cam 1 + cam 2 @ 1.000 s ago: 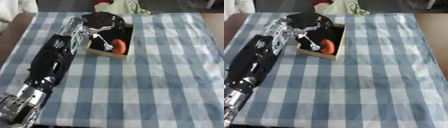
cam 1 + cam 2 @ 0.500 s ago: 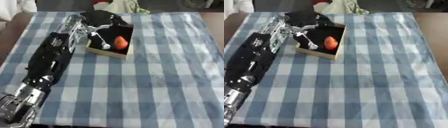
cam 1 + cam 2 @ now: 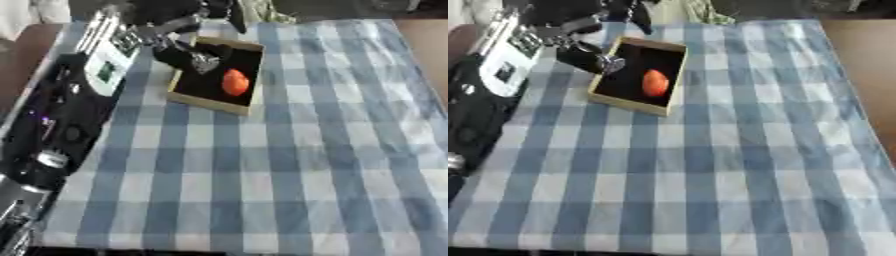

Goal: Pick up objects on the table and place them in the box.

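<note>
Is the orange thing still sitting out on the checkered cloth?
No, the orange thing lies inside the box, on its dark floor, not out on the checkered cloth.

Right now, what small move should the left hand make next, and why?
Probably lift the left hand up and clear of the box. The orange thing already lies inside, and the hand hangs over the box's left edge.

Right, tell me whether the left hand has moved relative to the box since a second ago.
Yes. The left hand was over the box, above the orange object; now it sits at the box's far-left corner, mostly withdrawn, the object uncovered.
</note>
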